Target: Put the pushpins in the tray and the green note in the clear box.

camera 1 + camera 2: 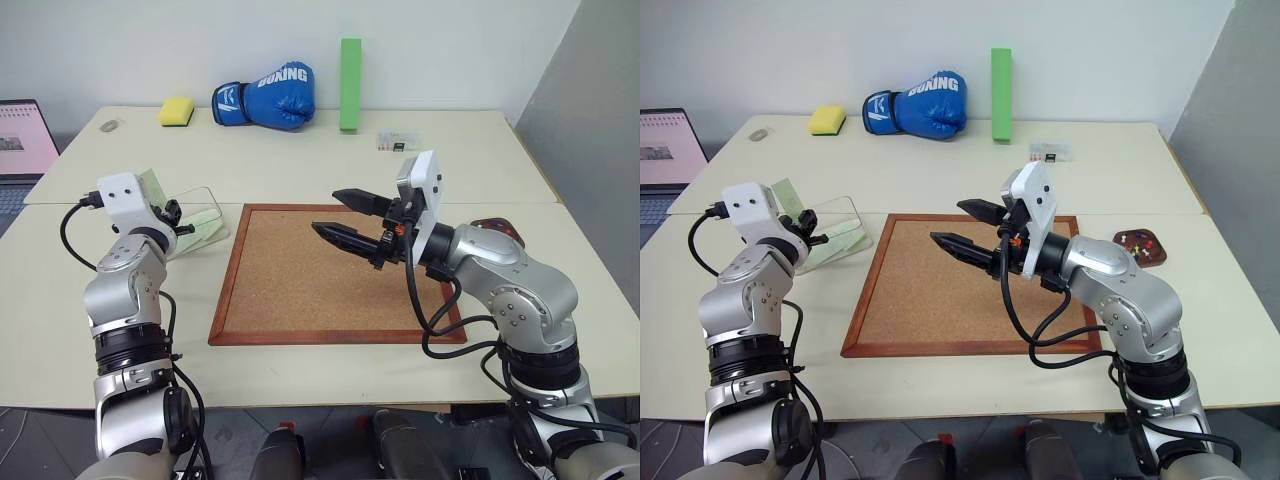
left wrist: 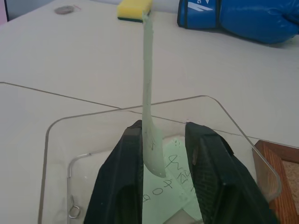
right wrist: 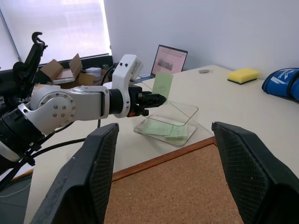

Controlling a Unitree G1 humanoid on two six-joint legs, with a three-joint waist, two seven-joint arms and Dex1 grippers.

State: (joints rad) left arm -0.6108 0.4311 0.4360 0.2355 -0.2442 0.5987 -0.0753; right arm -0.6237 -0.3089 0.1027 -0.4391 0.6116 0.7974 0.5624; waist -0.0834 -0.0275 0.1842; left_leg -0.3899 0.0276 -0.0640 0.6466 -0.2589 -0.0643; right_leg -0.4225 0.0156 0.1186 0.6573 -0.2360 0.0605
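- Two end effectors up: left end effector (image 2: 161, 154) is parted over the clear box (image 2: 233, 126), with the green note (image 2: 148, 93) upright between its fingers, leaning on one.
- Left wrist view shows more green sheets in the box.
- Right end effector (image 1: 345, 215) is partly open, empty, above the corkboard (image 1: 290, 290).
- Right eye view catches pushpins (image 1: 1137, 242) in the tray (image 1: 1156, 258).

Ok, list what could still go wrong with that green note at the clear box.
1. The green note stands upright between the left gripper fingers, which look parted; it may cling to one finger instead of dropping.
2. Most of the sheet rises above the clear box and its low walls, so it could tip over the rim onto the table.
3. Other green notes already lie inside; the fingers could drag them out on withdrawal.
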